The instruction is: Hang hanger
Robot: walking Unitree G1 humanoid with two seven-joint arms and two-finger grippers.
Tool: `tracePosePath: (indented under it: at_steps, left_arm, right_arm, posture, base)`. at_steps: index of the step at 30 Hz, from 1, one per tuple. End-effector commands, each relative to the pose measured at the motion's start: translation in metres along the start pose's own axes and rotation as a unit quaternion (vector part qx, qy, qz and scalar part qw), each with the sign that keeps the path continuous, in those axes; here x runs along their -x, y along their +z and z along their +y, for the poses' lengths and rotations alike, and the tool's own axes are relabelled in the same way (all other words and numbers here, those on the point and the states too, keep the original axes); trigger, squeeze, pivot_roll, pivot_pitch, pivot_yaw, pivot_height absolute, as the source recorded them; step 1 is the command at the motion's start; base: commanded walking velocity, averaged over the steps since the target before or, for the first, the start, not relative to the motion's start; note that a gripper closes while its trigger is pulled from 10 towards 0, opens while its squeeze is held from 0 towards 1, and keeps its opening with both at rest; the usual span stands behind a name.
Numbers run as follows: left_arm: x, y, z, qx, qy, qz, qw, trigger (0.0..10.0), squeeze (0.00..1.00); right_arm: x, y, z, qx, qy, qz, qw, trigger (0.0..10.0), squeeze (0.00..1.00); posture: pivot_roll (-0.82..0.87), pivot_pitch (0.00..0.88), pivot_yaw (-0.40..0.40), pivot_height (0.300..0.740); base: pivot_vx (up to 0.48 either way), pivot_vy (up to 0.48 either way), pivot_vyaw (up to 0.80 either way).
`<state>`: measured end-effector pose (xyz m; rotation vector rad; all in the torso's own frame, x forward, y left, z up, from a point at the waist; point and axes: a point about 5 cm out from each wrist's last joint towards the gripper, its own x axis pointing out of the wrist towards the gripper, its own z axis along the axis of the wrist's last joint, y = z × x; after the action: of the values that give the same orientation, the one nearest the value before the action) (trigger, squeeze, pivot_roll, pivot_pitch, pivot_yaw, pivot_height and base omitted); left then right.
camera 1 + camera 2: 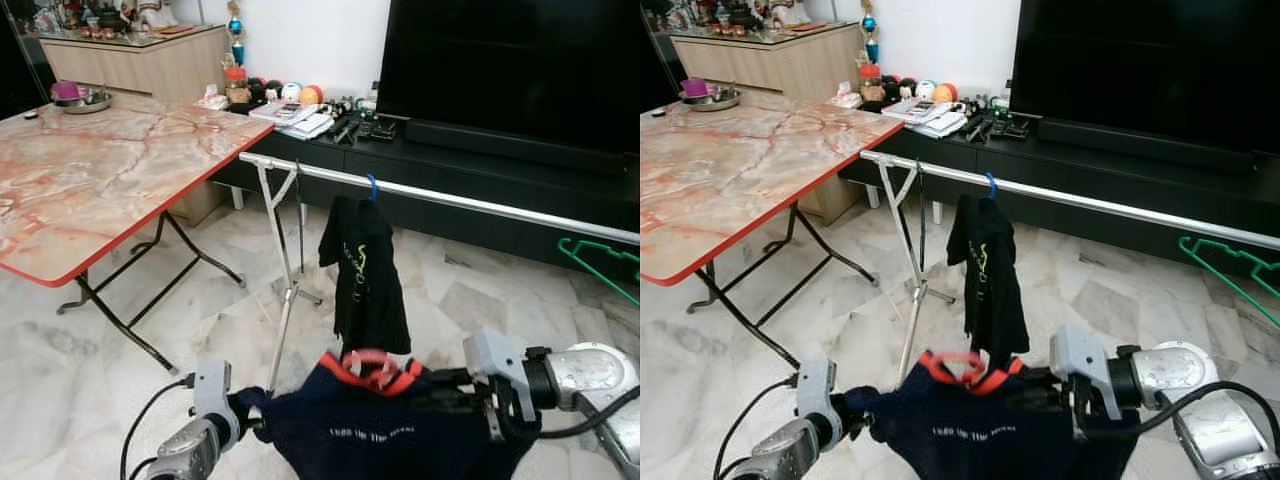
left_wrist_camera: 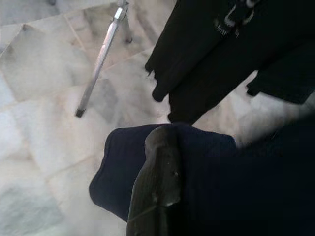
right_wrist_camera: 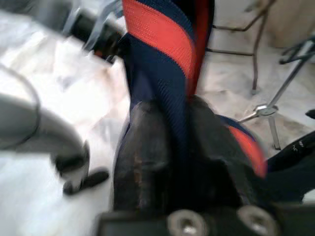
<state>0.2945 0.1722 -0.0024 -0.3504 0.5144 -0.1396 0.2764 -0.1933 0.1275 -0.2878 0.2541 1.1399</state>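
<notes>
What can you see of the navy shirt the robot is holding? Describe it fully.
The navy shirt is dark knit cloth with a red-orange collar band and a line of small white lettering across it. A pink hanger hook pokes up through the neck. It is held spread low before the rail, the left gripper pinching one side and the right gripper the collar side.

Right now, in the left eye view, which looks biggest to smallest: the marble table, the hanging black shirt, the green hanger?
1. Marble table
2. Hanging black shirt
3. Green hanger, cut off at the picture's edge, so only its visible part counts.
</notes>
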Motion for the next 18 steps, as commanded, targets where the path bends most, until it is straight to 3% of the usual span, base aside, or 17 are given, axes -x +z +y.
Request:
tracePosePath:
  at_steps: [1,4,5,7,10,12,15,18]
  left_arm:
    - [-0.002,0.009,0.0,0.028,0.005,-0.014,1.0,0.0,0.0]
    - [-0.003,0.013,0.001,0.043,0.01,-0.023,0.999,0.0,0.0]
    - [-0.003,0.017,0.001,0.039,0.009,-0.03,0.999,0.0,0.0]
    - [-0.004,0.022,0.0,0.038,0.01,-0.044,0.998,0.0,0.0]
    - [-0.004,0.025,0.001,0.028,0.014,-0.051,0.998,0.0,0.0]
    - [-0.004,0.035,0.0,-0.004,0.012,-0.069,0.998,0.0,0.0]
    - [-0.004,0.039,0.001,-0.016,0.012,-0.075,0.997,0.0,0.0]
    - [-0.004,0.049,0.003,-0.041,0.013,-0.089,0.995,0.0,0.0]
  right_arm:
    - [0.002,-0.007,-0.008,-0.04,-0.081,-0.024,0.996,10.0,0.0]
    - [-0.005,-0.02,-0.009,-0.115,-0.144,-0.045,0.982,10.0,0.0]
    - [-0.01,-0.032,-0.007,-0.17,-0.18,-0.051,0.968,10.0,0.0]
    - [-0.015,-0.048,0.001,-0.215,-0.185,-0.028,0.958,10.0,0.0]
    - [-0.017,-0.057,0.008,-0.222,-0.17,0.003,0.96,10.0,0.0]
    - [-0.013,-0.084,0.02,-0.174,-0.147,0.128,0.965,10.0,0.0]
    - [-0.009,-0.093,0.024,-0.167,-0.134,0.168,0.962,10.0,0.0]
    - [-0.004,-0.109,0.026,-0.169,-0.144,0.231,0.947,10.0,0.0]
  posture:
    - [-0.09,0.015,-0.044,0.74]
    - [-0.09,0.019,-0.043,0.74]
    - [-0.08,0.023,-0.042,0.74]
    - [-0.08,0.027,-0.038,0.74]
    - [-0.07,0.031,-0.033,0.74]
    - [-0.08,0.039,-0.024,0.74]
    - [-0.08,0.043,-0.02,0.74]
    - [-0.07,0.05,-0.007,0.74]
  base:
    - [0.0,0.0,0.0]
    - [0.0,0.0,0.0]
    - [0.0,0.0,0.0]
    - [0.0,0.0,0.0]
    - [0.0,0.0,0.0]
    - [0.0,0.0,0.0]
    - [0.0,0.0,0.0]
    - [0.0,0.0,0.0]
